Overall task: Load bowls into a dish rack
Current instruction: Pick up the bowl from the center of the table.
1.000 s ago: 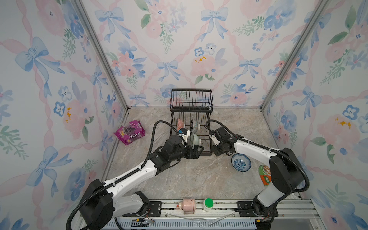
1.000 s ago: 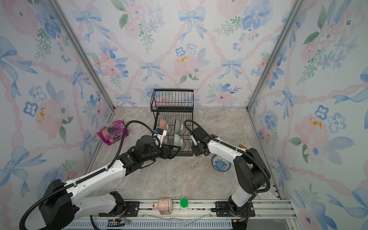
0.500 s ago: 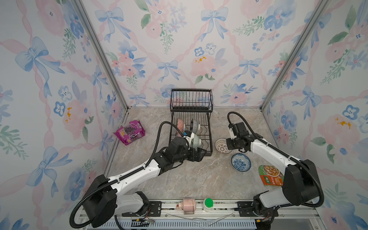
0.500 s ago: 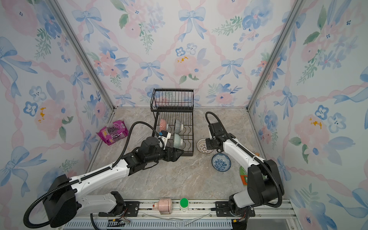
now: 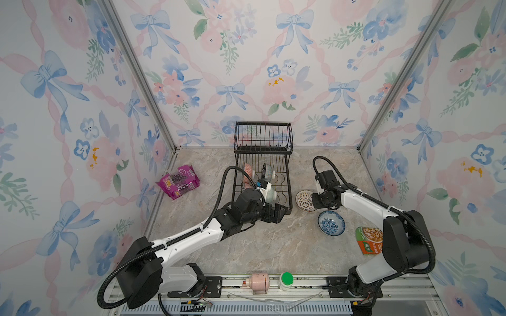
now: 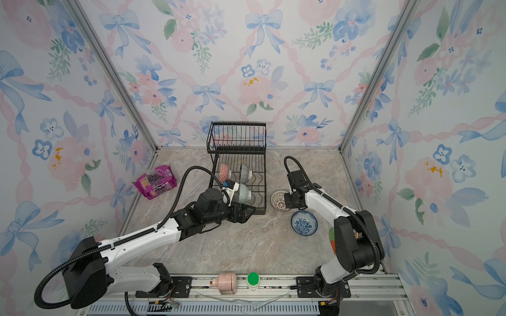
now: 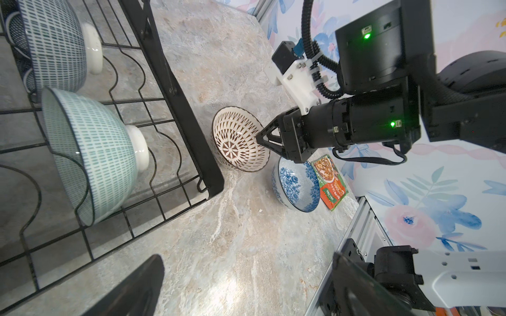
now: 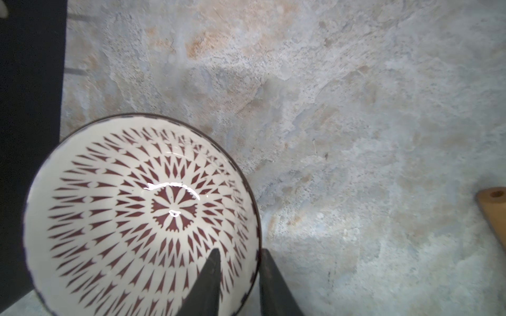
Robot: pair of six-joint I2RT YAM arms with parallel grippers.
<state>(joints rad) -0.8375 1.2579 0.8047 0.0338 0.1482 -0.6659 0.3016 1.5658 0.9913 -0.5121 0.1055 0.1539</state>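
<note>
We see a bench [image 5: 260, 246] with a pale marbled stone top, walled on three sides. At the middle of its back stands the black wire dish rack [image 5: 262, 149]. A purple snack packet [image 5: 178, 182] lies near the left wall, well apart from the rack. Just beside the rack's front right corner sits the lattice bowl [image 5: 304, 200]. Near it, toward the front edge, the blue floral bowl [image 5: 331, 223] stands mouth up. By the right wall lies a green-and-orange food packet [image 5: 368, 240], partly hidden behind an arm.
</note>
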